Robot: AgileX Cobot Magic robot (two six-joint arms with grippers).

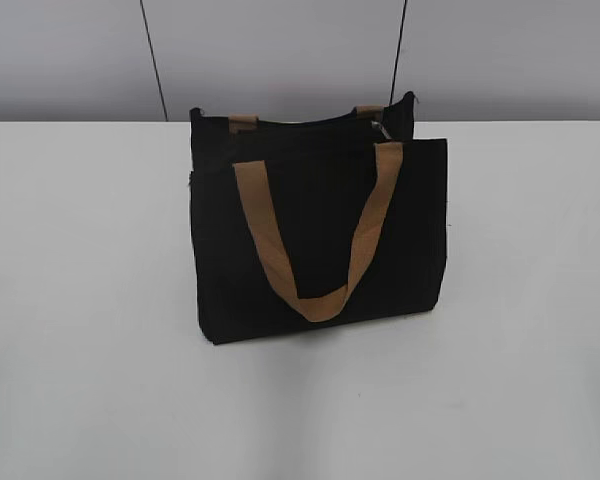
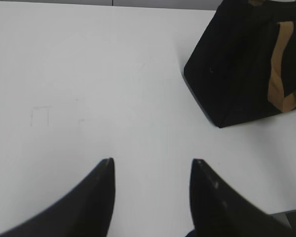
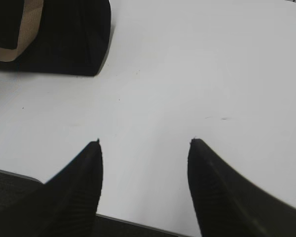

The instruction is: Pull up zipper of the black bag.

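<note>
The black bag (image 1: 320,235) stands upright in the middle of the white table, with a tan strap handle (image 1: 315,240) hanging down its front. The small silver zipper (image 1: 380,128) sits at the right end of the bag's top edge. Neither gripper shows in the exterior view. My left gripper (image 2: 152,160) is open and empty over bare table, and the bag (image 2: 246,64) is at the upper right of its view. My right gripper (image 3: 144,141) is open and empty near the table's front edge, and the bag (image 3: 64,34) is at the upper left of its view.
The white table (image 1: 90,300) spreads wide on both sides of the bag. A grey wall with dark seams (image 1: 280,50) runs behind it. The table's front edge (image 3: 19,175) shows in the right wrist view.
</note>
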